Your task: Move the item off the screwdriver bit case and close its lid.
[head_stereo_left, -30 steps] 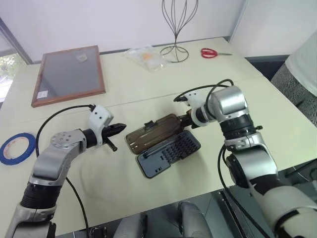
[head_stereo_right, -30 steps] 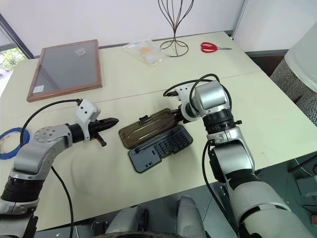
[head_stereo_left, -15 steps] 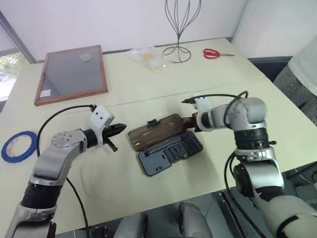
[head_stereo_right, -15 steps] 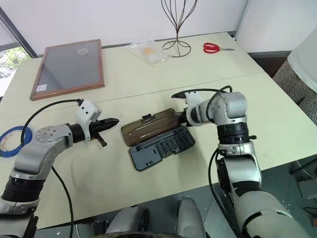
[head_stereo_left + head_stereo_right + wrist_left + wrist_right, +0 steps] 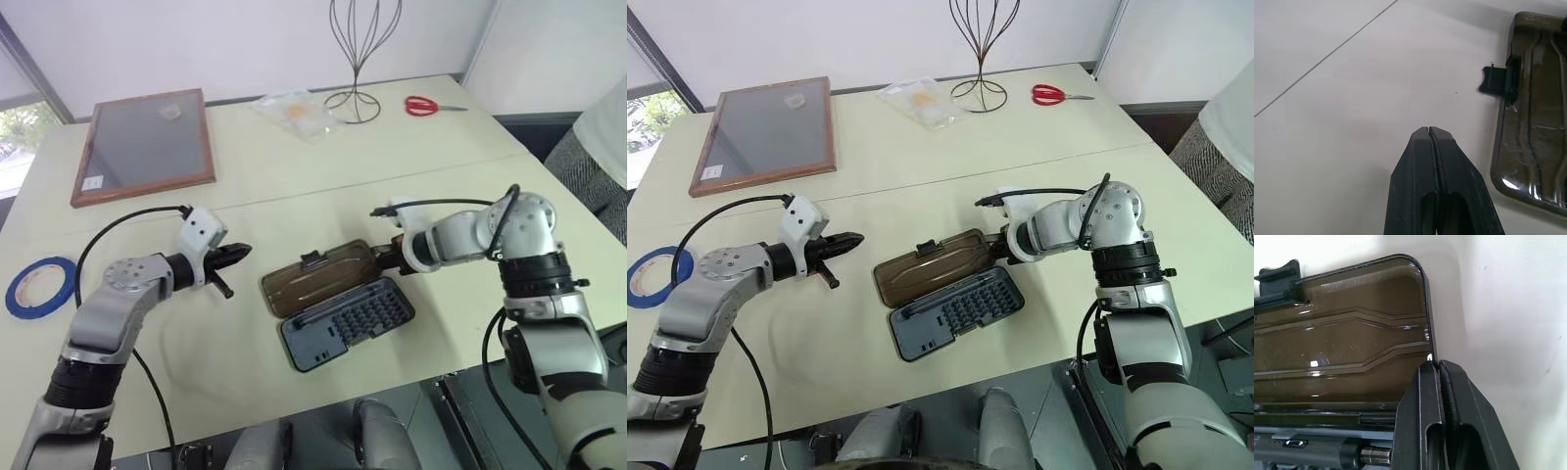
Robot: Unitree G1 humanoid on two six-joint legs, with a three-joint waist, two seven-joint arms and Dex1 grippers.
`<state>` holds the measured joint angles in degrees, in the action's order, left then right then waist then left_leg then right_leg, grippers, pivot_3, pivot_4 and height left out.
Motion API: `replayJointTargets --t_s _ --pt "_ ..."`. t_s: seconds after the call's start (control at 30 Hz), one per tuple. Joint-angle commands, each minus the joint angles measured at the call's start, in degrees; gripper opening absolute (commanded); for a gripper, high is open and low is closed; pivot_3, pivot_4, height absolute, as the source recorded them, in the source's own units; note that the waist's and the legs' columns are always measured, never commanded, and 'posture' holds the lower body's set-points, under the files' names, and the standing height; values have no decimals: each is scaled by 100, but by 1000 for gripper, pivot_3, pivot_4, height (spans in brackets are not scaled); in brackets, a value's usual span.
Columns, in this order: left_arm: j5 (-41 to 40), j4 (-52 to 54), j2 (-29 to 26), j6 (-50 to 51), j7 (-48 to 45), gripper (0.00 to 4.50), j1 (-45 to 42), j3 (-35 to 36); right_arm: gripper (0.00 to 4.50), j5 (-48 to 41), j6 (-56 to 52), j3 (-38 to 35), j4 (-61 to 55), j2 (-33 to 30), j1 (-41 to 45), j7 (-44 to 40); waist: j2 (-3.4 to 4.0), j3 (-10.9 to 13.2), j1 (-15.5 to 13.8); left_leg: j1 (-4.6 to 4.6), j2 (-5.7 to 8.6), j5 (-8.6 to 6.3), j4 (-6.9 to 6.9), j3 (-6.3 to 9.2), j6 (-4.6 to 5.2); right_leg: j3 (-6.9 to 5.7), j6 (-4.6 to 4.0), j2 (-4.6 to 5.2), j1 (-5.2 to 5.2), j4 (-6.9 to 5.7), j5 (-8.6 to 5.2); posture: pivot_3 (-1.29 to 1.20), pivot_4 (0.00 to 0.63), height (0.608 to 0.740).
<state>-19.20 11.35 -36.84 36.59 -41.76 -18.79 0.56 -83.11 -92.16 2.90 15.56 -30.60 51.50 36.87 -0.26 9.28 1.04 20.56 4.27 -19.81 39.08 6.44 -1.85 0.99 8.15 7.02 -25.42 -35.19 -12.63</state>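
The screwdriver bit case (image 5: 348, 323) lies open in the middle of the table, its rows of bits showing. Its smoky-brown lid (image 5: 318, 277) is folded back flat on the far side, the black latch tab (image 5: 1494, 81) pointing away. My right gripper (image 5: 384, 257) is at the lid's right end, shut on the thin rim (image 5: 1426, 308) there. Left of the case, my left gripper (image 5: 245, 253) is shut and holds nothing, a short gap from the lid. The item, a blue tape ring (image 5: 39, 287), lies flat on the table at the far left, well clear of the case.
A wooden-framed panel (image 5: 142, 144) lies at the back left. A clear plastic bag (image 5: 294, 113), a wire stand (image 5: 355, 59) and red scissors (image 5: 426, 105) are along the far edge. A person (image 5: 607, 127) stands at the right edge.
My right wrist has rolled and the right gripper has drawn back to the right. The case has slid a little the same way. The left gripper has kept still.
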Motion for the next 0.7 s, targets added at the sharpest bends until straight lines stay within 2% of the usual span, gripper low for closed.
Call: replayJointTargets --t_s 0.03,0.23,0.33,0.57,0.7 --pt "35 71 -15 -131 -25 0 -85 5 66 -201 -34 -370 -163 70 182 664 0 0 -2 1 0 0 0 0 0 0 0 0 -1 0 0 0 150 740" --pt "27 126 -17 -115 -2 0 -23 4 66 -411 163 -880 -203 412 7 1929 1 0 -4 4 0 0 2 0 0 0 0 0 -2 -1 0 0 150 740" --pt "29 131 -29 -112 -6 0 -19 4 66 -787 317 -936 -214 480 -70 2454 2 1 -1 4 0 0 1 -1 0 1 0 0 -2 -1 0 0 150 740" --pt "37 113 -21 -112 -9 0 -43 -21 66 -2801 1491 -290 -459 139 -427 3936 3 2 9 3 -4 0 1 0 1 1 0 -1 -2 0 0 0 150 740" --pt "38 94 -16 -121 -16 0 -61 -37 66 -2989 1845 -183 -686 159 -509 4184 3 2 28 3 -6 0 0 -3 1 1 0 -5 -2 1 0 0 150 740"
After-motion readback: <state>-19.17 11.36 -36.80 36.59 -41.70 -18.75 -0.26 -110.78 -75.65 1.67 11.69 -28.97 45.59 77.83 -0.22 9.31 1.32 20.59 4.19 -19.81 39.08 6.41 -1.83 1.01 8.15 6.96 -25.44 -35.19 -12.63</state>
